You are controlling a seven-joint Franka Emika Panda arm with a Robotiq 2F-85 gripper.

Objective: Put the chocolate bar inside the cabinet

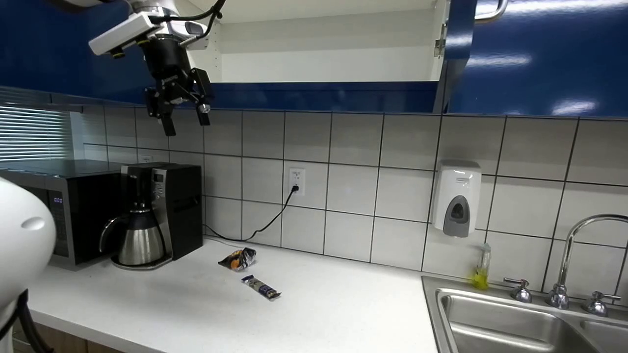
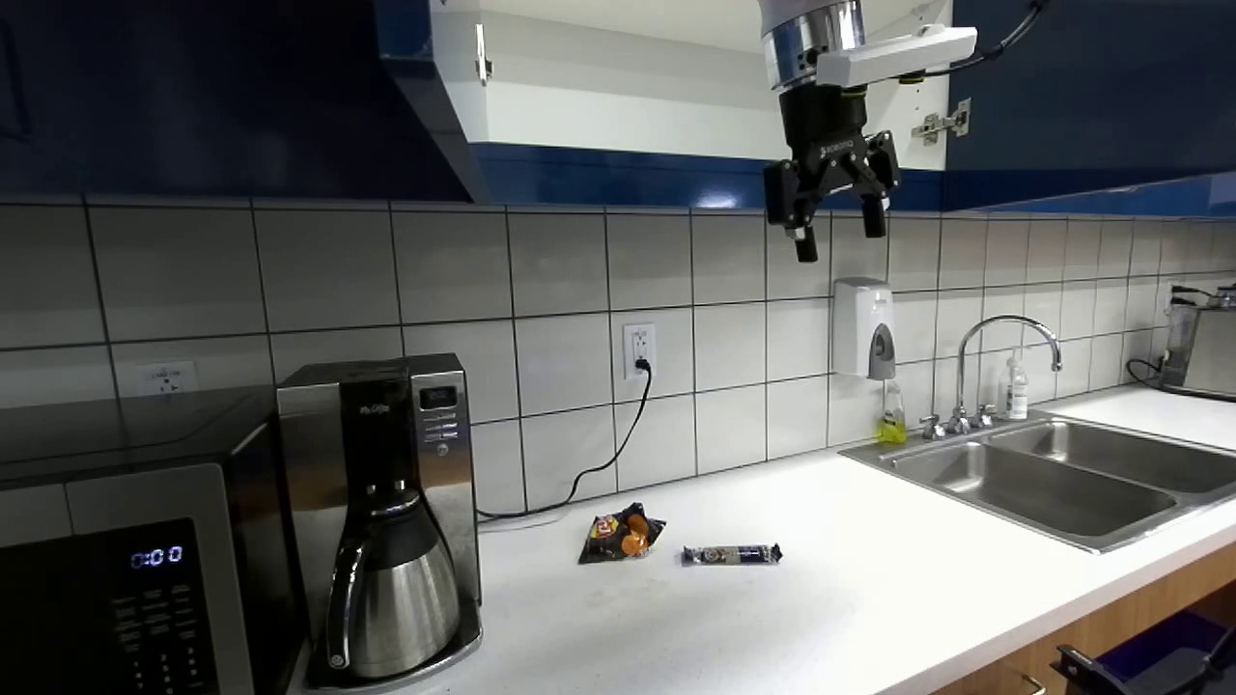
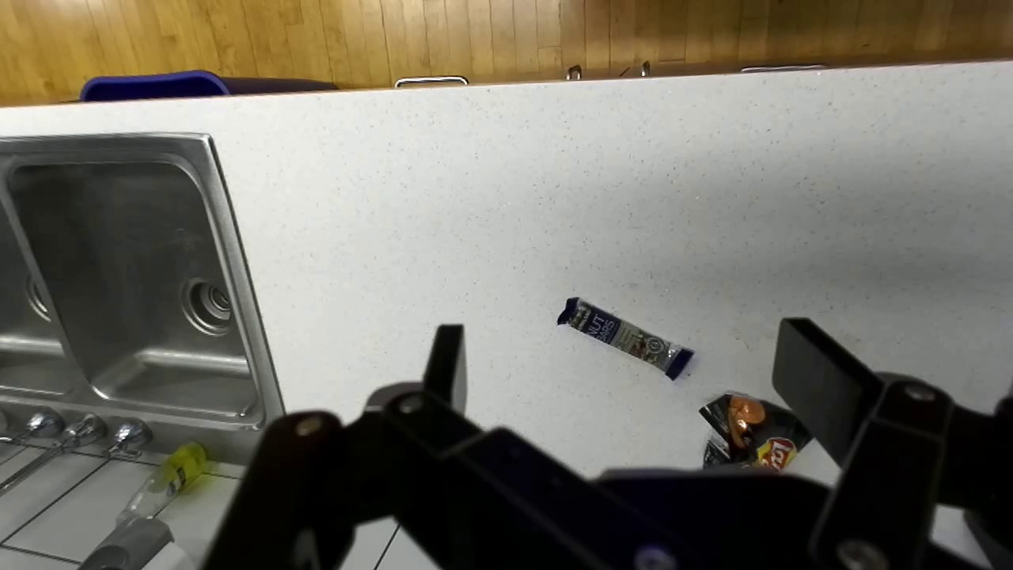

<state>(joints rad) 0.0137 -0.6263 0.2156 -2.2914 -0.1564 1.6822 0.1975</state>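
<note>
Slim, flat, wrapped chocolate bar (image 3: 625, 337), navy ends, grey middle: lies aslant near centre of wrist view, on speckled white countertop (image 3: 475, 206). Near the crumpled black-and-orange packet (image 3: 744, 427) but not touching; gap should leave both long edges free to grasp. Black two-fingered gripper (image 2: 840, 235), upper right of an exterior view: fingers spread wide, nothing held, pointing down well above the countertop; pose suits a descent, I judge.

Wide glossy-blue cabinet (image 1: 324, 95), top of both exterior views: doors (image 2: 1053, 116) swung out, presumably for access; visible interior shows only pale walls, upper part out of frame. Stainless-steel carafe (image 1: 142, 247), lower left, seated in black-and-silver coffee machine (image 1: 184, 211); contents hidden. Clear bottle (image 1: 481, 277), right: yellow liquid inside.
</note>
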